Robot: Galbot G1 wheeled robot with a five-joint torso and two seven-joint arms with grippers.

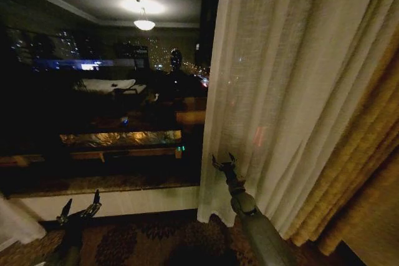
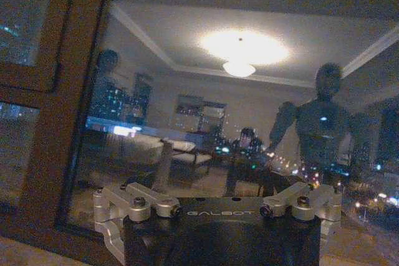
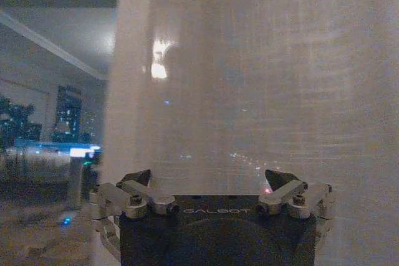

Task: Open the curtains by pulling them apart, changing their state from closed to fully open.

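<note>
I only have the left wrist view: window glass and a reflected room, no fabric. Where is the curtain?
Observer: In the head view a sheer curtain hangs on the right, bunched against a yellow drape.
Operator: Is the right claw on it?
Observer: The right claw is open at the curtain's inner edge. Its wrist view shows fabric just ahead of the fingers, none clamped.
Operator: And the left claw, seen from outside?
Observer: The left claw is open, low before the window sill, apart from any fabric.
</note>
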